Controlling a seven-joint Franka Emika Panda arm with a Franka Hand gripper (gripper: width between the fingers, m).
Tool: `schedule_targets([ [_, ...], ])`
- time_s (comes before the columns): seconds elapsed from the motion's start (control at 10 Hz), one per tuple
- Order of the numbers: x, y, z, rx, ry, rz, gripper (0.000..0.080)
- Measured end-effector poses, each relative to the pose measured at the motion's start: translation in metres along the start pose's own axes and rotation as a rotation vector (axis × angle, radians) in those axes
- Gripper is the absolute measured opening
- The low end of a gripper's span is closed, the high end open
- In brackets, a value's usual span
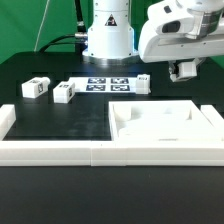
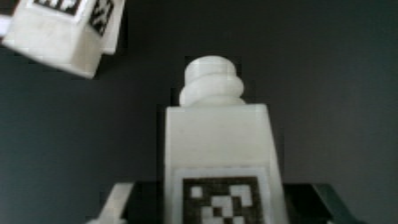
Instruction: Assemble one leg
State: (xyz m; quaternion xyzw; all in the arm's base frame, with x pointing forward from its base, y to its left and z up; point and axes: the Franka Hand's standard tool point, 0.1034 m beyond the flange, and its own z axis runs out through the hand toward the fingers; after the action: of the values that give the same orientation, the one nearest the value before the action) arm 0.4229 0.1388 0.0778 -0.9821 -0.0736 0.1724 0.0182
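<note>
My gripper (image 1: 185, 70) hangs above the table on the exterior view's right, behind the panel's far right corner. It is shut on one white leg (image 1: 184, 72). In the wrist view the gripper (image 2: 219, 206) holds this leg (image 2: 217, 130) with its marker tag close to the camera and its rounded peg end pointing away, over the black table. A second leg (image 2: 63, 35) lies beyond it, near the picture's corner. On the table, two loose legs (image 1: 35, 88) (image 1: 65, 92) lie at the exterior view's left and another (image 1: 143, 83) beside the marker board.
The large white square panel (image 1: 190, 128) with corner recesses lies at the front right. Long white border rails (image 1: 50, 152) run along the front and left edges. The marker board (image 1: 108, 84) lies before the robot base (image 1: 108, 35).
</note>
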Motion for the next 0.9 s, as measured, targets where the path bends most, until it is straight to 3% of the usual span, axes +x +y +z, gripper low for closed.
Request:
schedule_targets([
  [0.3, 0.009, 0.001, -0.029, -0.002, 0.212, 0.009, 0.0285],
  [0.6, 0.013, 0.000, -0.025, 0.015, 0.491, -0.004, 0.0285],
  [0.9, 0.030, 0.004, -0.040, 0.025, 0.774, -0.057, 0.0285],
])
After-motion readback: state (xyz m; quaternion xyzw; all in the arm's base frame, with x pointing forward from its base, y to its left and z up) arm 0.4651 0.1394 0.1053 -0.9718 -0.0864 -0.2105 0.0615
